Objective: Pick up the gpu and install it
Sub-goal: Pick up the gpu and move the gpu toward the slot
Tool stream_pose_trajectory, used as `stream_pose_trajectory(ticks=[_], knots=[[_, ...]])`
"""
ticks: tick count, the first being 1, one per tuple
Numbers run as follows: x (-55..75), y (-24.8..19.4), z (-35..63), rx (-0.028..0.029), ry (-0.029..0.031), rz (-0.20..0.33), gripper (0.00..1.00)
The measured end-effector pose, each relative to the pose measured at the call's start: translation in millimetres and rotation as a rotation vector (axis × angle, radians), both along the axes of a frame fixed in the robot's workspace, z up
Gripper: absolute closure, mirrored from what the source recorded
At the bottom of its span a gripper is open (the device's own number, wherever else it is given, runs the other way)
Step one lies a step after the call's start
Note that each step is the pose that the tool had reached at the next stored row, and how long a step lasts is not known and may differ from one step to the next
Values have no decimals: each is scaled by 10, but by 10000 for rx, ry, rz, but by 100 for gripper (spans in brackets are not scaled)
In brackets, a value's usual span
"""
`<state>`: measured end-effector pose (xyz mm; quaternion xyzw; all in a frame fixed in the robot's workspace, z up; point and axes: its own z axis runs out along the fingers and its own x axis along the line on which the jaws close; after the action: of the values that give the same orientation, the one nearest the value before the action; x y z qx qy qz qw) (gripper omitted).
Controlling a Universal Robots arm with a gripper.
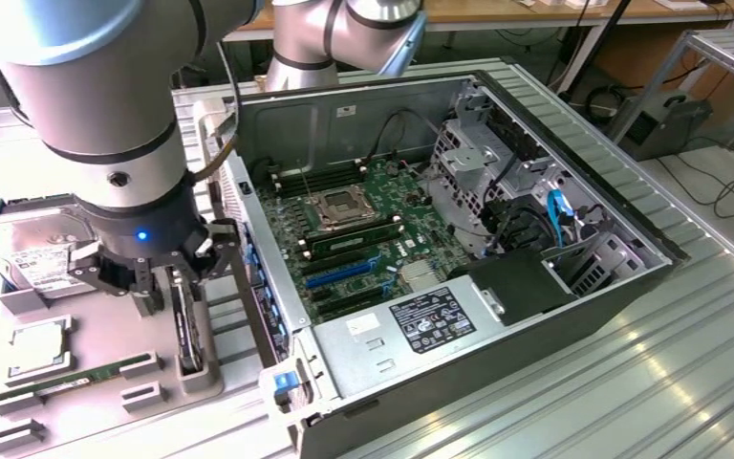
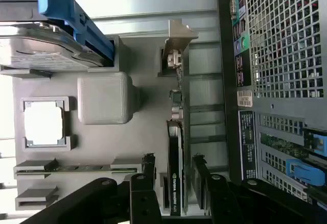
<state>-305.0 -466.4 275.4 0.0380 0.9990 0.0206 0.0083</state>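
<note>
"NVIDIA QUADRO" is read along the edge of the gpu. The black label, lower centre of the exterior view, is illegible.

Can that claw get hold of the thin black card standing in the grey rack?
Probably yes. The gripper hangs right over the gpu, its open fingers either side of the card's upper edge, and nothing else sits between them.

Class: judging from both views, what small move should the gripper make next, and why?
Probably close on the gpu: the open gripper straddles the card, a finger on either side, while it stands on edge in its grey holder.
</note>
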Motion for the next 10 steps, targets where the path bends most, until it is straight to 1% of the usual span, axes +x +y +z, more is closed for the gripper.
stream_pose_trajectory(ticks=[1, 2, 3, 4, 10], knots=[[57, 72, -149, -4, 98, 1, 58], [57, 129, -288, -4, 98, 1, 58], [56, 137, -346, -5, 99, 1, 58], [56, 137, -346, -4, 99, 0, 74], [57, 137, -344, -1, 95, 1, 74]])
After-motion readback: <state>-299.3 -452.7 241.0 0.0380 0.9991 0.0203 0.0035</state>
